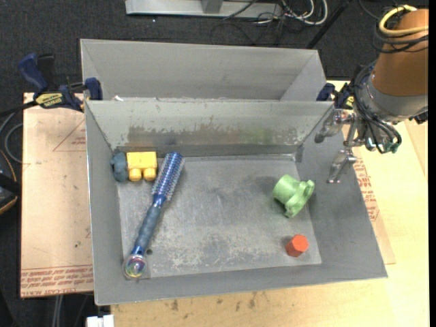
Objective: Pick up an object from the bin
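End effector is hanging released, empty, at right. Green piece is lying just below-left of it.

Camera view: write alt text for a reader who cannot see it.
The end effector hangs at the right side of a grey bin, near a green plastic piece. A red block lies nearby; a blue brush, yellow block and blue-grey lump lie at the left.

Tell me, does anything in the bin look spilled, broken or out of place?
Nothing stands out. The blue brush lies slanted at the left, its head beside the yellow block; the green piece and red block lie apart at the right. No damage shows.
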Available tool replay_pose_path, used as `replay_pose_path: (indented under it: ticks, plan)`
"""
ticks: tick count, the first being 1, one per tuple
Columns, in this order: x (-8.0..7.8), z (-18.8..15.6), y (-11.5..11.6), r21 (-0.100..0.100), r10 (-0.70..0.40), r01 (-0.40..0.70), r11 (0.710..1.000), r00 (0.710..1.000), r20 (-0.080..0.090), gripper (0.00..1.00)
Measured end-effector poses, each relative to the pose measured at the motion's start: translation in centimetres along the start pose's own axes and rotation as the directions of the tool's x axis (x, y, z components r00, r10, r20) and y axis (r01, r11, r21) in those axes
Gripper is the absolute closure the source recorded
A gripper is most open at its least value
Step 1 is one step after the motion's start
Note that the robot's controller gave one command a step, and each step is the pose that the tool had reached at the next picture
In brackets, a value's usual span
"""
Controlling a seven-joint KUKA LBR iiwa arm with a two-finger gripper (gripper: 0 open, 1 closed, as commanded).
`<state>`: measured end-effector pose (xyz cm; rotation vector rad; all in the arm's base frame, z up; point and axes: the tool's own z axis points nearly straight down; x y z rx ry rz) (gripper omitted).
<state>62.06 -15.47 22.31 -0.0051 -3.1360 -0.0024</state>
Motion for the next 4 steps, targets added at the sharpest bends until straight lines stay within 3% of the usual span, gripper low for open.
replay_pose_path:
  ticks: [1, 2, 3, 4]
  plan:
    - [1.9, 13.2, 2.9, -0.002, 0.020, -0.020, 1.000, 1.000, -0.001, 0.00]
    - [1.6, 12.7, 2.8, 0.002, 0.019, -0.019, 1.000, 1.000, 0.008, 1.00]
    - [1.5, 4.0, 3.4, 0.006, -0.276, 0.276, 0.961, 0.961, 0.013, 1.00]
    - [1.8, 0.0, 3.0, 0.006, -0.298, 0.298, 0.955, 0.955, 0.012, 1.00]
